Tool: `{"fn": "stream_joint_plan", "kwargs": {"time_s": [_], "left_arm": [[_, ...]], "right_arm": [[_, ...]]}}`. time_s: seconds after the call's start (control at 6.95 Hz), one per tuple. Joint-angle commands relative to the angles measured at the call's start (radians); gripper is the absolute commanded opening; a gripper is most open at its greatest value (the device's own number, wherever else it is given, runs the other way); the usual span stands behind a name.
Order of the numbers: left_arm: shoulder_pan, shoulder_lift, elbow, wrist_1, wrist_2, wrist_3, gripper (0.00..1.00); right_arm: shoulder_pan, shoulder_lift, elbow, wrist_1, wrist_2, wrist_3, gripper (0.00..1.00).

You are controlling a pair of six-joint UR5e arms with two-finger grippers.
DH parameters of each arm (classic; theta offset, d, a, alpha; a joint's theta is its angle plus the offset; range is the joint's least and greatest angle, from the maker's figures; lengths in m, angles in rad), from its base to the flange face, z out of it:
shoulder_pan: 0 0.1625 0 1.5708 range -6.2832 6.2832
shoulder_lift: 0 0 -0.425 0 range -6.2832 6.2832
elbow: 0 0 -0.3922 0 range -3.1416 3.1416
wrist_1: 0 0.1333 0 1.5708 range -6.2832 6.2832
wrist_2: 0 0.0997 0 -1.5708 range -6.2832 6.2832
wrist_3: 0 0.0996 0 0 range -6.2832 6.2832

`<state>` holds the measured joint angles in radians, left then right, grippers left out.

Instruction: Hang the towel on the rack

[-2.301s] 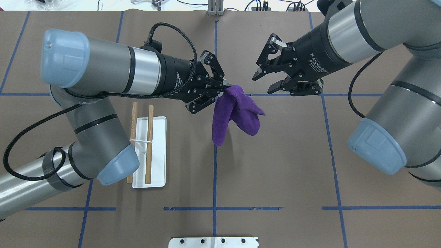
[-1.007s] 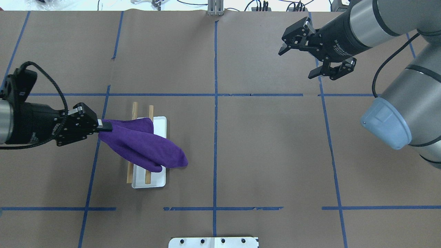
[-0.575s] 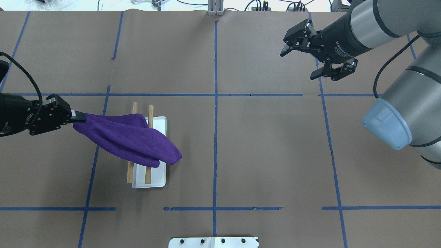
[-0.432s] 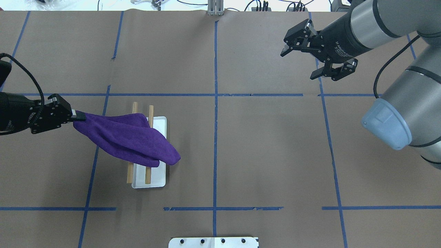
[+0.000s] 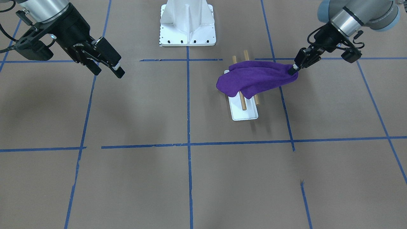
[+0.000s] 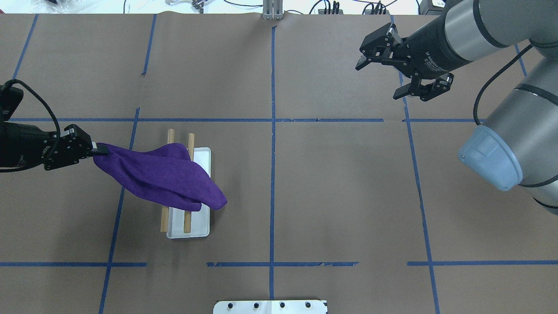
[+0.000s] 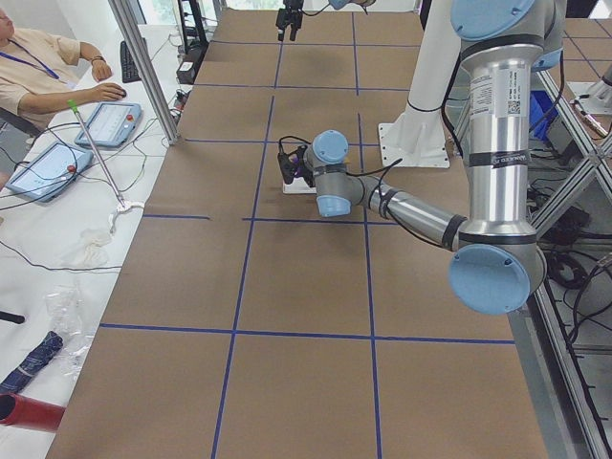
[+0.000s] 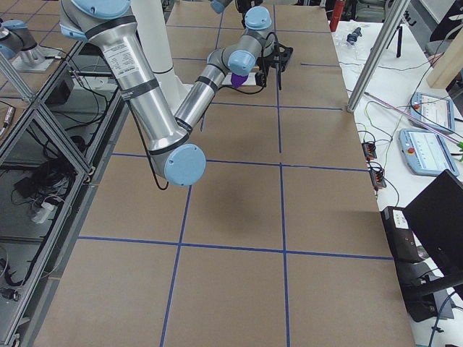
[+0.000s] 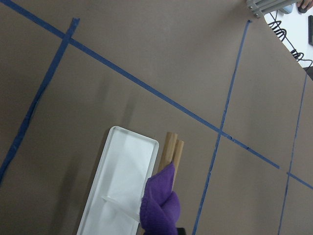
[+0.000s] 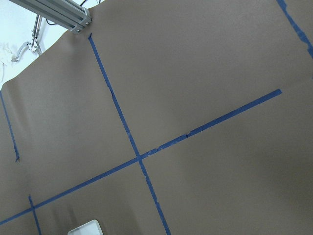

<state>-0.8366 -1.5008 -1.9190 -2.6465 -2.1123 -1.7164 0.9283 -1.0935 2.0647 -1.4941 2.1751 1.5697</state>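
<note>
- Nearby, the brown bench (image 6: pixel 331 196) shows blue tape lines (image 6: pixel 272 174), and the white robot pedestal (image 5: pixel 187 24) stands well apart from the rack (image 6: pixel 201 225).
- Right hand (image 6: pixel 378 81) hangs with its fingers spread wide over the bench's far side, well apart from the rack.
- Left hand (image 6: pixel 101 149) is pinched narrow on one corner of the towel (image 6: pixel 165 176), just outside the rack's outer rod.
- From that hand the towel stretches across both wooden rods; its free end droops past the white base's edge, on the side away from the hand.
</note>
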Motion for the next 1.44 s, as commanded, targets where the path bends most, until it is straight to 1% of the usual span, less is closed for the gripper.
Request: {"fn": "stream_joint_plan", "kwargs": {"time_s": [0.0, 0.14, 0.29, 0.43, 0.58, 0.86, 1.01, 1.15, 1.29], "left_arm": [[0.001, 0.005, 0.054, -0.044, 0.006, -0.002, 1.00], [0.001, 0.011, 0.063, -0.044, 0.006, 0.000, 1.00], [-0.005, 0.011, 0.067, -0.043, 0.006, 0.006, 1.00], [-0.054, 0.011, 0.096, -0.036, 0.008, 0.144, 1.00], [-0.129, 0.058, 0.107, -0.033, -0.003, 0.363, 1.00], [-0.266, 0.129, 0.188, -0.013, -0.003, 0.814, 1.00], [-0.353, 0.134, 0.213, 0.064, -0.012, 1.019, 1.00], [-0.487, 0.123, 0.218, 0.247, -0.038, 1.299, 1.00], [-0.609, 0.087, 0.215, 0.440, -0.043, 1.530, 1.00]], "right_arm": [[0.003, -0.006, 0.002, -0.002, -0.006, 0.000, 1.00], [0.015, -0.028, 0.002, -0.002, -0.008, -0.002, 1.00], [0.042, -0.067, 0.000, -0.003, -0.008, -0.064, 1.00], [0.082, -0.130, -0.006, -0.006, -0.005, -0.206, 1.00], [0.130, -0.191, -0.015, -0.012, 0.002, -0.379, 1.00], [0.200, -0.311, -0.052, -0.012, 0.005, -0.674, 1.00], [0.254, -0.362, -0.086, -0.014, 0.000, -0.824, 1.00], [0.326, -0.391, -0.148, -0.015, 0.009, -1.016, 1.00], [0.366, -0.414, -0.211, -0.012, 0.011, -1.168, 1.00]]}}
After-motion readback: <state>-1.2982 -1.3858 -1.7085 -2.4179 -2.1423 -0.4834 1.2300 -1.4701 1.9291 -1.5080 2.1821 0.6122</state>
